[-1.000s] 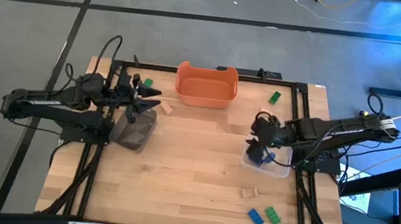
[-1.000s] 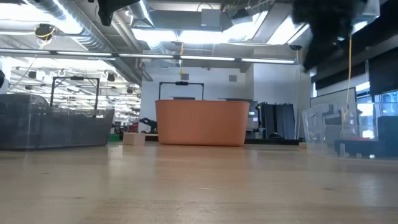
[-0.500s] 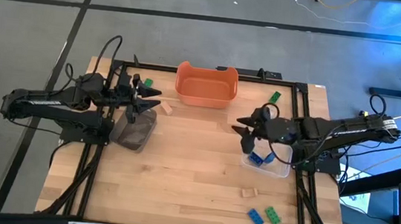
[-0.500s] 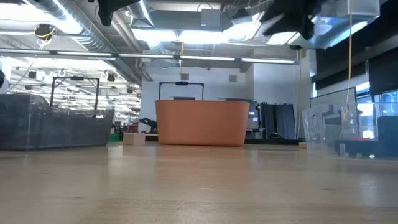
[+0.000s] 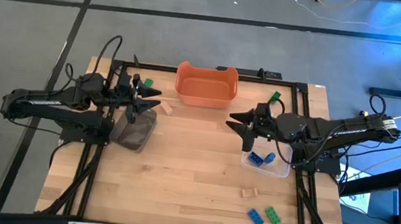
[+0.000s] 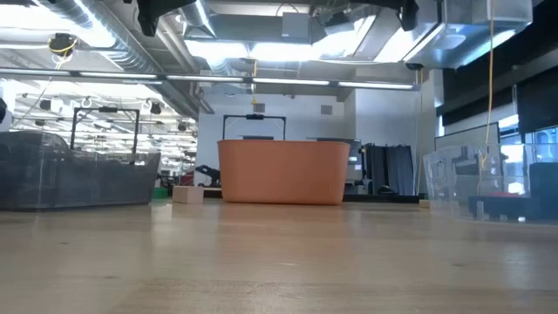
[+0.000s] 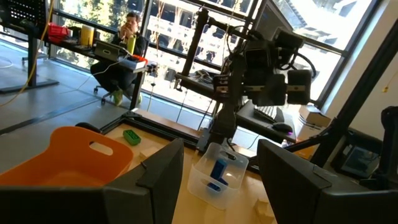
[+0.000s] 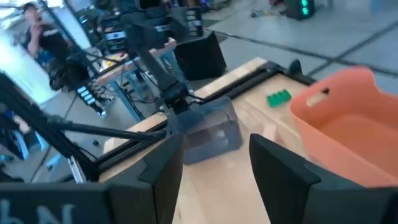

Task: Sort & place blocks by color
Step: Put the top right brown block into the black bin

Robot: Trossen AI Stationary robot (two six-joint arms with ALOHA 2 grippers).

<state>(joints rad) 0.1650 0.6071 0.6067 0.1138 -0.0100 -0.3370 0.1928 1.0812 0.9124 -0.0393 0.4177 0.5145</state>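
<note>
My right gripper [image 5: 237, 128] hangs open and holds nothing. It points about level toward the table's left, above the wood just left of the clear container [image 5: 281, 170]. Blue blocks [image 5: 257, 159] lie on that container's floor. My left gripper [image 5: 147, 106] waits open, holding nothing, above the dark container [image 5: 135, 131]. Loose blocks lie on the table. They are a green one [image 5: 274, 97] at the far right, a green one [image 5: 147, 90] and a tan one [image 5: 165, 108] near the left gripper, and tan [image 5: 251, 193], blue [image 5: 255, 217] and green [image 5: 272, 215] ones near the front.
The orange tub [image 5: 206, 83] stands at the table's far middle. A black frame [image 5: 302, 108] runs around the tabletop. Bare wood lies between the two arms. A person [image 7: 127, 37] sits in the room beyond the table.
My right gripper has risen from above the clear container and tipped from pointing down to about level, swinging toward the table's left. The blue blocks have stayed in the container.
</note>
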